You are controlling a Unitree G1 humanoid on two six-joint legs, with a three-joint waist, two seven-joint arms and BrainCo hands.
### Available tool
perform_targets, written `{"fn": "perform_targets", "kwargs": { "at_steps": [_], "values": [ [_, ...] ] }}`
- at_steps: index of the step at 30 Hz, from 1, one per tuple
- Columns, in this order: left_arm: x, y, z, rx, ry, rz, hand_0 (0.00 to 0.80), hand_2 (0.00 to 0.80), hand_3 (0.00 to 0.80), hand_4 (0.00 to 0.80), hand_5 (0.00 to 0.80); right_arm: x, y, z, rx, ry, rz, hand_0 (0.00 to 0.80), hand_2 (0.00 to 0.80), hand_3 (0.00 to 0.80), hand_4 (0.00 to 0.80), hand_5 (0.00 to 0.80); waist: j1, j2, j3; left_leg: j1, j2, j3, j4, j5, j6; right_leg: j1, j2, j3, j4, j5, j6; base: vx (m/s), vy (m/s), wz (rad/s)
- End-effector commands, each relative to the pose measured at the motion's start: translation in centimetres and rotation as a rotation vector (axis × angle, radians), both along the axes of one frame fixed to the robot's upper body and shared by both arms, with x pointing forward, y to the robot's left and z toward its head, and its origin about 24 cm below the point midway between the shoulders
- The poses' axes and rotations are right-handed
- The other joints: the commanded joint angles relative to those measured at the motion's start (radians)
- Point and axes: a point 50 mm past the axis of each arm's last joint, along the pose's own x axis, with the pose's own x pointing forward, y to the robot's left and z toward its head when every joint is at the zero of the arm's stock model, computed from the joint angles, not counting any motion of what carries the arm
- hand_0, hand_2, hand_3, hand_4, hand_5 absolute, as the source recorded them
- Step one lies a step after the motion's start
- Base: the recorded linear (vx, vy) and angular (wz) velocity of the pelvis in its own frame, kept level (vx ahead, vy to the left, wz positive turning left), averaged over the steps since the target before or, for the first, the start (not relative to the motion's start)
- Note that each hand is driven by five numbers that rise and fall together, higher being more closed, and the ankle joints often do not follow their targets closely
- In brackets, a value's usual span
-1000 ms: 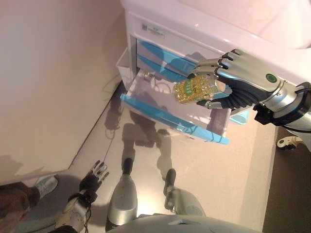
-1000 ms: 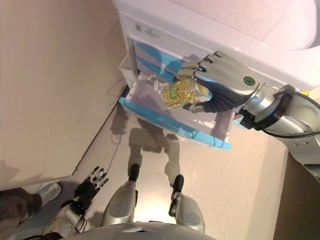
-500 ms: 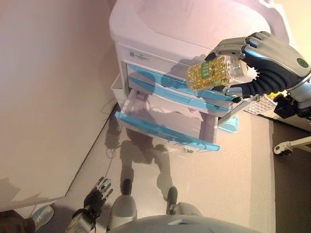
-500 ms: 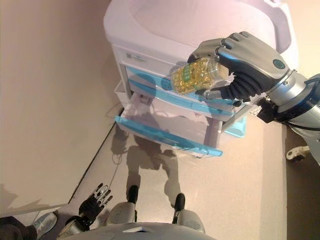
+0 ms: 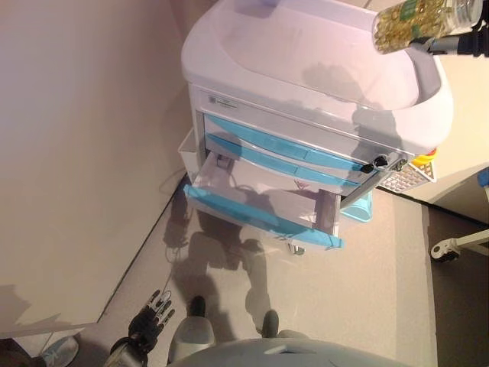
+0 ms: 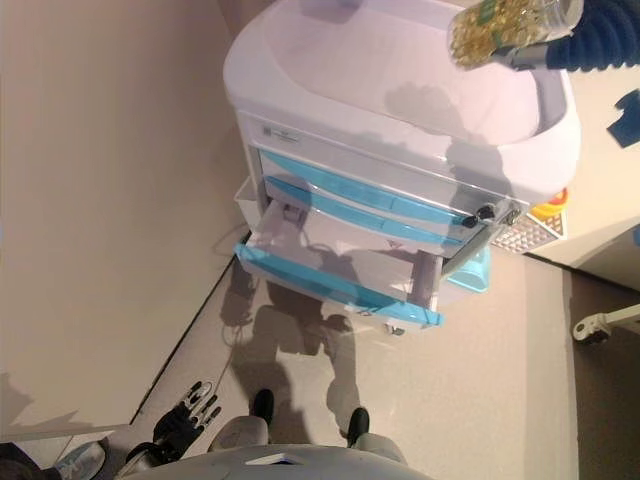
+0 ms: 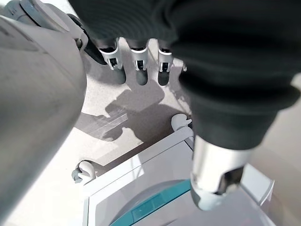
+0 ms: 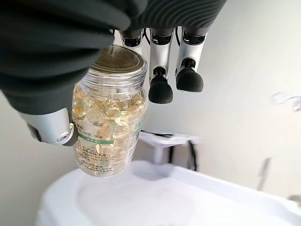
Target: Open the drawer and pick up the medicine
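Note:
The medicine bottle (image 5: 416,21), clear with yellow capsules and a green label, hangs high above the white cabinet's top (image 5: 306,69). My right hand (image 6: 605,45) is shut on it at the top right edge of the eye views. In the right wrist view the thumb (image 8: 51,127) and curled fingers (image 8: 162,70) clasp the bottle (image 8: 108,127). The lowest drawer (image 5: 260,218), with a blue front, stands pulled out, and nothing shows inside it. My left hand (image 5: 149,325) hangs low near the floor, its fingers (image 7: 136,56) straight.
A pale wall runs along the left of the cabinet. A white mesh basket (image 5: 405,177) and a yellow item sit at the cabinet's right side. A caster wheel (image 5: 443,251) lies on the floor further right. A person's shoe (image 5: 57,352) shows at the lower left.
My right hand has risen with the bottle from just above the open drawer to above the cabinet top. The camera has shifted too. The left hand stays low.

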Motion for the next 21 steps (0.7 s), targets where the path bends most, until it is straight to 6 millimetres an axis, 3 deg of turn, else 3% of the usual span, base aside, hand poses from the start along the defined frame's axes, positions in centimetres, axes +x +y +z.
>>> {"fn": "perform_targets", "kwargs": {
  "at_steps": [1, 4, 15, 21],
  "values": [
    [-1.0, 2.8, 0.9, 0.089, 0.043, -0.048, 0.000, 0.000, 0.000, 0.000, 0.000, 0.3, -1.6, 2.1, -0.020, -0.038, -0.126, 0.800, 0.800, 0.800, 0.800, 0.800, 0.045, -0.037, -0.057, -0.020, -0.010, -0.038, 0.028, -0.106, 0.009, -0.041, 0.008, -0.042, 0.066, -0.007, 0.047, 0.036, 0.020, 0.09],
    [-0.9, 3.2, 1.2, 0.098, 0.055, -0.057, 0.000, 0.000, 0.000, 0.000, 0.000, 1.5, -2.5, 2.2, -0.090, 0.021, -0.211, 0.800, 0.800, 0.800, 0.800, 0.800, 0.056, -0.047, -0.060, -0.017, -0.012, -0.044, 0.025, -0.104, 0.011, -0.034, 0.006, -0.051, 0.063, -0.005, 0.048, 0.036, 0.007, 0.05],
    [-1.0, 3.9, 1.7, 0.114, 0.099, -0.090, 0.000, 0.000, 0.000, 0.000, 0.000, 5.3, -2.6, 1.4, -0.290, 0.216, -0.362, 0.800, 0.800, 0.800, 0.800, 0.800, 0.104, -0.051, -0.049, -0.004, -0.015, -0.075, 0.015, -0.097, 0.015, -0.009, 0.005, -0.081, 0.054, -0.006, 0.045, 0.046, -0.010, 0.04],
    [-0.8, 4.2, 2.0, 0.122, 0.107, -0.095, 0.000, 0.000, 0.000, 0.000, 0.000, 7.1, -3.0, -0.2, -0.367, 0.341, -0.421, 0.800, 0.800, 0.800, 0.800, 0.800, 0.138, -0.050, -0.041, -0.006, -0.017, -0.095, 0.020, -0.097, 0.015, -0.001, 0.004, -0.097, 0.055, -0.011, 0.041, 0.041, -0.013, 0.08]
  ]
}}
